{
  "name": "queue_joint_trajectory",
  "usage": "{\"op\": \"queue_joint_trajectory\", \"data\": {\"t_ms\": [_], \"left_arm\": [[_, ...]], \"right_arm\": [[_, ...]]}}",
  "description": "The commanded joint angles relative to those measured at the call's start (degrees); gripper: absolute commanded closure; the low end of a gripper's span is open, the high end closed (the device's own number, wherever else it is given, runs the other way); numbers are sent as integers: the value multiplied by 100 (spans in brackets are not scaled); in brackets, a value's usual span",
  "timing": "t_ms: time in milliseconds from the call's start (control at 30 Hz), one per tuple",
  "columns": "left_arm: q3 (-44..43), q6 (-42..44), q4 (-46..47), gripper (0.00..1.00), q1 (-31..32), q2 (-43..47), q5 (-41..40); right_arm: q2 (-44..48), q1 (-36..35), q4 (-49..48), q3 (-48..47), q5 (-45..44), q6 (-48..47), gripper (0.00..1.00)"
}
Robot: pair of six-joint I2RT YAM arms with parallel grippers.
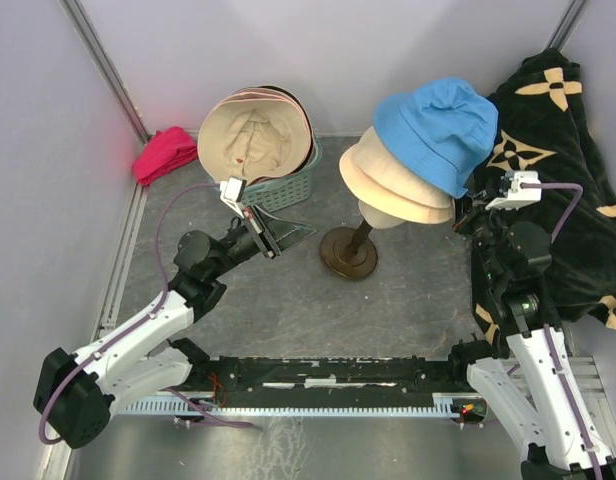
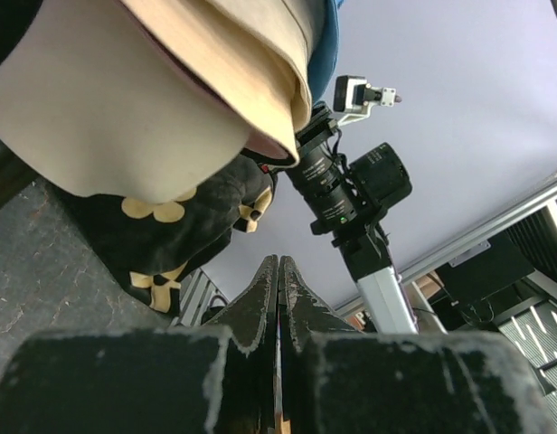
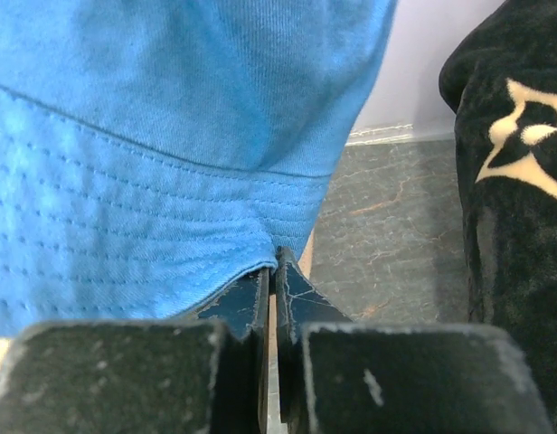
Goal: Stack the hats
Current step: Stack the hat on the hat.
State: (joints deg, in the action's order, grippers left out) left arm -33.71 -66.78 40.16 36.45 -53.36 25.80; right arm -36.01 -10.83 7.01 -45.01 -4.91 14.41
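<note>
While the 2 fingers of my left gripper (image 2: pixel 278 267) press together on nothing over the mottled grey floor (image 1: pixel 288 300), those of my right gripper (image 3: pixel 272 262) meet, the blue hat (image 3: pixel 170 136) brim pinched between their tips, pale walls (image 1: pixel 338 50) beyond.

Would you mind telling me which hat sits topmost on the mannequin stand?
The blue hat, tilted over the cream hats; the rest lie in the basket.
</note>
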Motion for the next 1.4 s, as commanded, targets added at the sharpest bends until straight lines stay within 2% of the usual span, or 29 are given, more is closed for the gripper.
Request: {"op": "queue_joint_trajectory", "data": {"t_ms": [0, 200, 367, 467, 567, 700, 867, 1033, 1233, 1300, 1367], "left_arm": [[-76, -120, 229, 97, -6, -72, 4], [-75, 72, 104, 97, -6, -15, -201], [-48, 285, -158, 97, -6, 45, -603], [18, 358, -239, 97, -6, 84, -776], [147, 371, -349, 97, -6, 239, -1007], [127, 521, -711, 97, -6, 350, -1142], [52, 667, -901, 97, -5, 388, -1182], [-105, 684, -844, 97, -1, 240, -988], [-132, 711, -984, 97, -5, 486, -1069], [-152, 742, -1096, 96, -6, 661, -1196], [-225, 815, -1284, 91, -6, 861, -1376]], "right_arm": [[-256, -64, 184, -668, 458, -308, 98], [-637, -263, 234, -1292, 1115, -506, 98], [-1138, -976, 303, -1923, 1212, -875, 98], [-1533, -1845, 537, -2242, 920, -1336, 98], [-1801, -2871, 554, -2365, 226, -1733, 98], [-2062, -3716, 509, -2416, -569, -2089, 98], [-1972, -3792, 311, -2201, -856, -2030, 98], [-2002, -3804, 391, -2236, -839, -2030, 98], [-2023, -3821, 476, -2293, -826, -2049, 98], [-2016, -3830, 522, -2292, -835, -2032, 94], [-1965, -3826, 543, -2243, -876, -1988, 81]]}}
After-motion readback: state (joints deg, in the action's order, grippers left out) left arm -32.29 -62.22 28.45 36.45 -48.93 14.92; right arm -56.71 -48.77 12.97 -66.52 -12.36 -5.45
